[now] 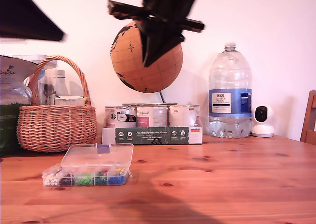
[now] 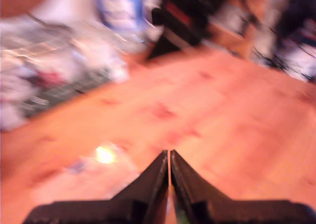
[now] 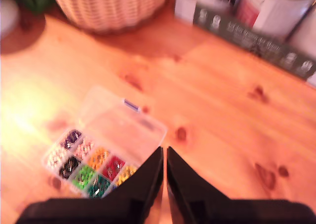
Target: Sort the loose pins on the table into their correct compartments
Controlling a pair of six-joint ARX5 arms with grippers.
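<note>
Pine boards with dark knots form our bench (image 1: 222,179). The compartments (image 1: 86,178) sit toward its front edge, lid flung back — probably so pins can drop in. Our first claw (image 2: 169,157) and our second claw (image 3: 164,155) both look pinched closed, holding nothing visible. Loose pins we cannot make out — the first wrist view is badly smeared.

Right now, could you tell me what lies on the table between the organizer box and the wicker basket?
Nothing: in the second wrist view only bare table shows between the organizer box and the wicker basket.
</note>
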